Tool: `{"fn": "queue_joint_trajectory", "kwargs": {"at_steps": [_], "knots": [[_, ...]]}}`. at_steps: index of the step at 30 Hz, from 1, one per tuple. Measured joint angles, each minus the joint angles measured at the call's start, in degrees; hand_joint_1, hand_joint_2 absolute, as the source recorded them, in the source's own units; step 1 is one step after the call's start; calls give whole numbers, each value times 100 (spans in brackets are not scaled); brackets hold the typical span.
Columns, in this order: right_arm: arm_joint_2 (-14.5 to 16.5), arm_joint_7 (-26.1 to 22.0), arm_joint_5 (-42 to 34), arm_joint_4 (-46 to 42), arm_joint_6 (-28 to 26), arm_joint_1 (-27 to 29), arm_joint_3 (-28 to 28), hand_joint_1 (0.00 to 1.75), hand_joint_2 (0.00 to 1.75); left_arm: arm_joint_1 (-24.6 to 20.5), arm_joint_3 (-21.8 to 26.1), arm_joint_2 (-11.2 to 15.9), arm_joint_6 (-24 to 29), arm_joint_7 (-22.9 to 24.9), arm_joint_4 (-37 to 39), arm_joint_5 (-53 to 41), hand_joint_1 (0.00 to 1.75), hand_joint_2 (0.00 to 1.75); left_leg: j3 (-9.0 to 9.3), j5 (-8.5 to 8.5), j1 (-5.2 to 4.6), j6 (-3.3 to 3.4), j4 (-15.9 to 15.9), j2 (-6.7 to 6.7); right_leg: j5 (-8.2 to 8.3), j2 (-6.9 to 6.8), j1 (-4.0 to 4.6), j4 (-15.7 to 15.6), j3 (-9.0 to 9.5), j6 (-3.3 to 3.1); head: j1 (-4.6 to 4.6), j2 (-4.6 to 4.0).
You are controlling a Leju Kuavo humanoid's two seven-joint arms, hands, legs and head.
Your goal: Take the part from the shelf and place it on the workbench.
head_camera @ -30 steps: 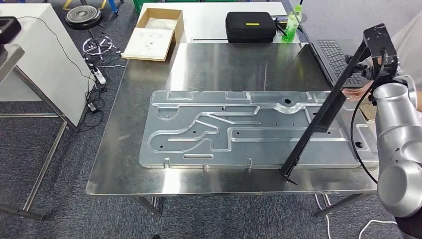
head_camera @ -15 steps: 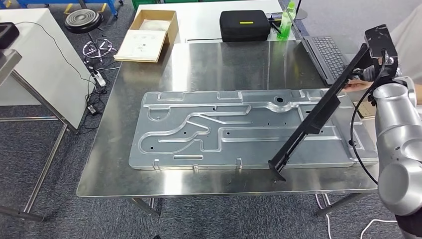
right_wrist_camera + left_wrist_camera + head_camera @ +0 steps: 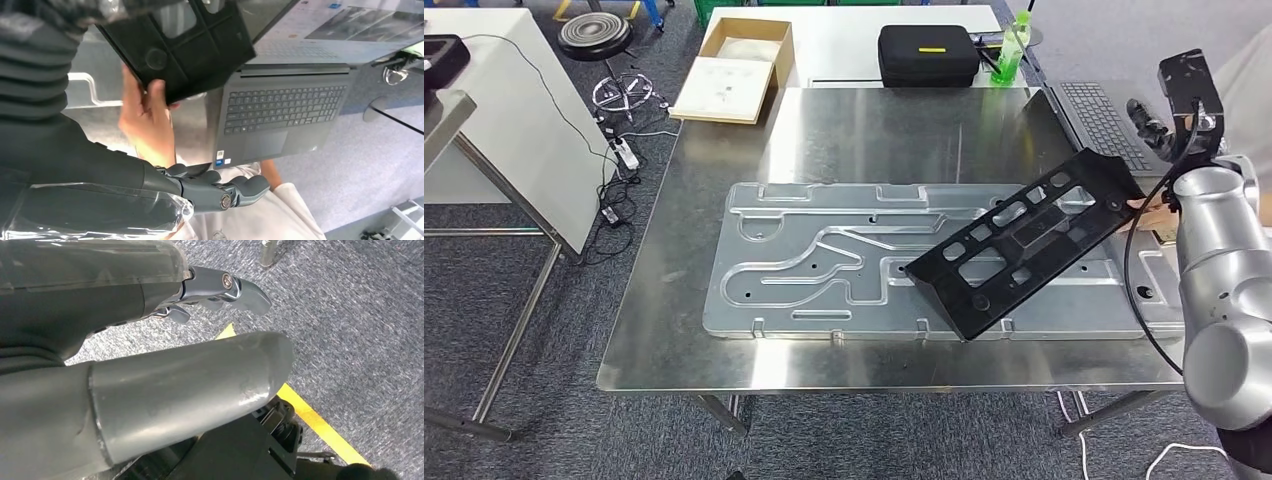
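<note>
Right wrist view is showing the right hand [image 3: 220, 192] with its fingers [image 3: 250, 186] open and empty, while just beyond them a person's hand [image 3: 145, 117] is gripping the black part [image 3: 1024, 245], tilted above the tabletop [image 3: 874, 130]. The part could slip onto the metal panel [image 3: 824, 260] or laptop [image 3: 1099, 120] farther off. Left hand [image 3: 220, 290] is hanging empty, fingers loosely apart.

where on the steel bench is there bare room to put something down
Free: the far strip of the steel workbench, between the large stamped aluminium panel and the black case, and the left strip beside the panel. The near edge is narrow. Crowded on the right: the black perforated plastic part lies across the panel, a person's hand holds its corner, grey laptop alongside.
</note>
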Motion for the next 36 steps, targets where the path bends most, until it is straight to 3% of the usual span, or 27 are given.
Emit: {"fn": "queue_joint_trajectory", "kwargs": {"at_steps": [2, 5, 7, 10, 12, 13, 14, 16, 17, 18, 22, 24, 26, 27, 28, 29, 32, 34, 36], "knots": [[4, 0, -1, 4, 1, -23, -1, 0, 0, -6, 1, 2, 0, 0, 0, 0, 0, 0, -34, -56, -13, -62, 91, -7, 168, 7, 14, -556, 282, -29, -2, 0], [12, 1, -2, 14, 2, -27, -2, 0, 0, 0, 3, 3, 0, 0, 0, 0, 0, 0, -67, -71, -21, -134, 121, -11, 176, 28, 40, -661, 314, -134, -7, 0], [16, 0, -2, 16, 3, -34, -2, 0, 0, 2, 4, 3, 0, 0, 0, -1, 0, 0, -115, -171, -9, -192, 238, -7, 195, 27, 28, -685, 321, -200, -7, 0], [21, 16, 8, 22, 81, -51, -2, 0, 0, 1, 3, 3, -2, 0, 0, -1, 0, 0, -521, -651, 20, -272, 1140, -2, 202, 11, 28, -703, 329, -268, -8, 0], [25, 59, 27, 44, 192, -52, -2, 0, 0, 8, 3, 2, -8, 0, 1, -1, 0, 0, -791, -807, 35, -286, 1693, -2, 200, 8, 41, -701, 329, -277, -8, 0], [26, 78, 38, 57, 237, -54, -2, 0, 0, 9, 3, 2, -12, -1, 1, -1, 0, 0, -798, -728, 37, -279, 1690, -2, 200, 9, 46, -699, 331, -277, -7, 0], [27, 60, 44, 67, 254, -56, -2, 0, 0, 8, 3, 1, -15, -3, 1, -1, 0, 0, -703, -560, 38, -262, 1473, -2, 199, 9, 49, -698, 336, -276, -7, 0], [32, -208, 30, 54, 150, -50, -2, 0, 0, 5, 4, 1, -16, -27, 1, -1, 0, 0, -348, -181, 27, -203, 712, -3, 195, 11, 58, -695, 341, -265, -7, 0], [36, -478, 3, 18, 29, -21, -2, 0, 0, 4, 5, 1, -11, -54, 1, -1, 0, 0, -202, -83, 15, -176, 398, -4, 196, 13, 65, -694, 336, -249, -7, 0], [44, -859, -45, -69, -139, 41, -4, 0, 0, 6, 7, 1, -3, -89, 0, -1, 0, 0, -115, -47, 1, -155, 205, -6, 202, 13, 68, -700, 331, -224, -7, 0], [246, -2376, -453, -1251, -690, 849, -3, 0, 0, 29, 10, -11, 60, -216, 1, -17, 0, 0, -18, -7, 22, -67, 15, -8, 181, 8, 73, -710, 347, -111, -4, 0], [448, -2613, -657, -2278, -710, 1450, 70, 0, 0, 22, 15, -30, 92, -236, 0, -20, 0, 0, 25, 36, 47, -12, -60, -2, -84, 7, 70, -316, 179, -95, -2, 0], [656, -2649, -732, -3249, -715, 2033, 244, 0, 0, 14, 26, -43, 113, -242, 0, -20, 0, 0, 24, 37, 35, 15, -63, 0, -428, 9, 63, 402, -153, -83, -1, 0], [738, -2664, -719, -3648, -726, 2288, 347, 0, 0, 14, 31, -47, 117, -243, 0, -20, 0, 0, 21, 32, 31, 18, -55, -1, -505, 8, 55, 669, -277, -73, 0, 0], [801, -2696, -681, -3982, -738, 2494, 448, 0, 0, 16, 33, -48, 118, -245, 0, -20, 0, 0, 18, 25, 30, 18, -42, -6, -477, 6, 47, 747, -314, -65, -1, 0], [848, -2736, -614, -4264, -758, 2651, 544, 0, 0, 17, 34, -51, 119, -247, 0, -20, 0, 0, 14, 13, 30, 13, -22, -13, -352, 5, 39, 613, -245, -59, -1, 0], [976, -2785, -173, -5042, -948, 2971, 931, 0, 0, -3, 36, -69, 119, -250, 0, -39, 0, 0, -19, -56, 23, -69, 85, -93, 68, 146, 13, -379, 274, -63, -2, 0], [1033, -2721, 181, -5469, -1094, 3177, 1240, 0, 0, -43, 36, -79, 119, -249, 0, -66, 0, 0, -54, -79, 14, -137, 130, -128, 83, 217, 27, -638, 405, -103, -3, 0], [1062, -2655, 395, -5761, -1188, 3328, 1461, 0, 0, -69, 36, -89, 119, -248, 0, -78, 0, 0, -74, -72, 22, -191, 129, -170, 99, 133, 39, -658, 404, -174, -3, 0]]}}
